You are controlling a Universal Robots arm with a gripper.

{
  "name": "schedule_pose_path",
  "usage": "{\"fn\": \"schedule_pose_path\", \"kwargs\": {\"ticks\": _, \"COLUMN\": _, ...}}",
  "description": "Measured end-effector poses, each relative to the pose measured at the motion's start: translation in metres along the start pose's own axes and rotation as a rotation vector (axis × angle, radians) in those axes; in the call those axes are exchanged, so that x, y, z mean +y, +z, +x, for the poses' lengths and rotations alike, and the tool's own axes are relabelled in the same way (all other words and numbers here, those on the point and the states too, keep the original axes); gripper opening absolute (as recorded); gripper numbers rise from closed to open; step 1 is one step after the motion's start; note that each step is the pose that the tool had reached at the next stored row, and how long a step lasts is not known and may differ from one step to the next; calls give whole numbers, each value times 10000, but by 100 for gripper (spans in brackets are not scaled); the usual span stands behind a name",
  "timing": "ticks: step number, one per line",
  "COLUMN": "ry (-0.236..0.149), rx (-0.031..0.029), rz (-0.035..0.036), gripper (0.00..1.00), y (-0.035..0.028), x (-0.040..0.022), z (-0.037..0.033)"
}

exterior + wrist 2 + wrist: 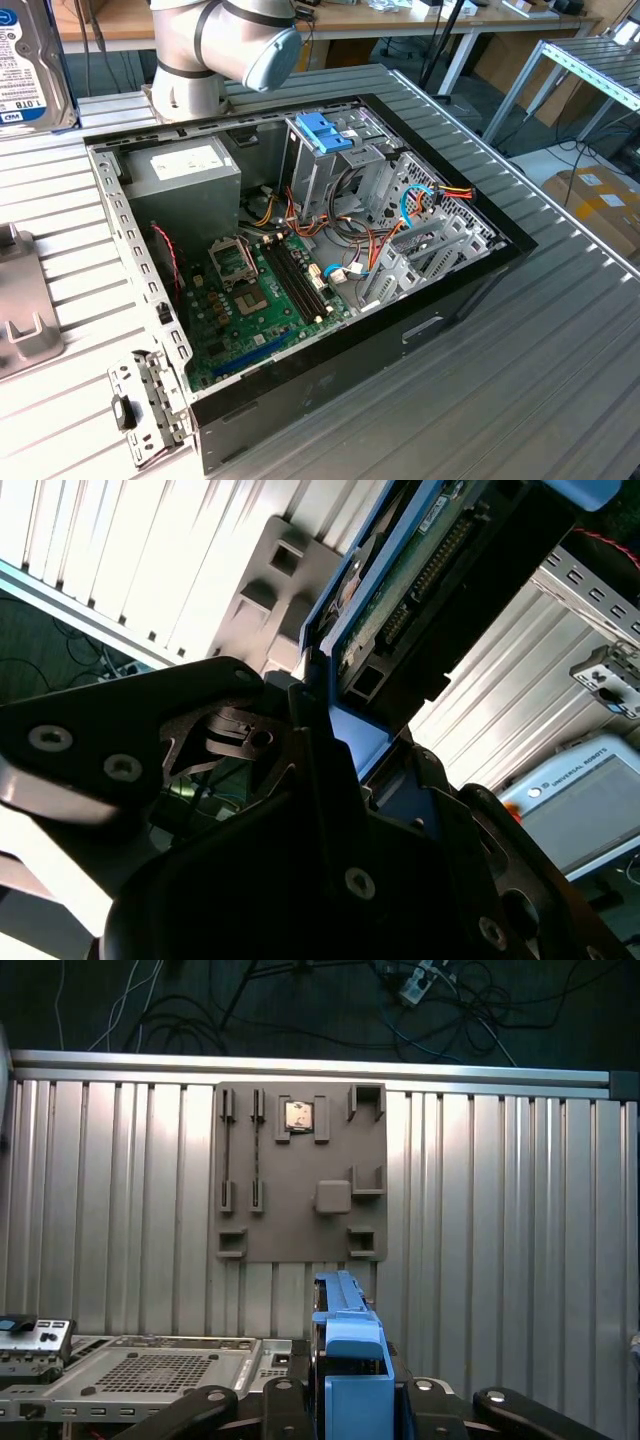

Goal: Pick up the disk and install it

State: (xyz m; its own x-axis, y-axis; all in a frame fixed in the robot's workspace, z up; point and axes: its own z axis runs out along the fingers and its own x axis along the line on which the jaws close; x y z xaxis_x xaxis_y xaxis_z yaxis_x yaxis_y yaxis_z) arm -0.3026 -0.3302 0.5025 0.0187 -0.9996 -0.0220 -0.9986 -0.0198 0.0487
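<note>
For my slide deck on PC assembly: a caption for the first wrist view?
The tool grips the blue-railed disk edge-on, with the grey fixture plate beyond.

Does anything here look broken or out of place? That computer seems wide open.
Nothing looks damaged. The computer case lies on its side with the cover off, showing its circuit board and cables, which seems deliberate. The disk is clamped in the pincer, outside the case.

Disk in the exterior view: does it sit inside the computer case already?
No, the disk is at the exterior view's left edge, outside the open case.
</note>
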Motion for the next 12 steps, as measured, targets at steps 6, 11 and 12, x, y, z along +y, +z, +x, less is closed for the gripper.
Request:
{"fn": "schedule_pose_path", "kwargs": {"ticks": 6, "ry": -1, "rx": 0, "rz": 0, "gripper": 37, "y": -1, "x": 0, "z": 26}}
{"fn": "schedule_pose_path", "kwargs": {"ticks": 11, "ry": -1, "rx": 0, "rz": -1, "gripper": 37, "y": -1, "x": 0, "z": 43}}
{"fn": "schedule_pose_path", "kwargs": {"ticks": 12, "ry": -1, "rx": 0, "rz": -1, "gripper": 37, "y": -1, "x": 0, "z": 45}}
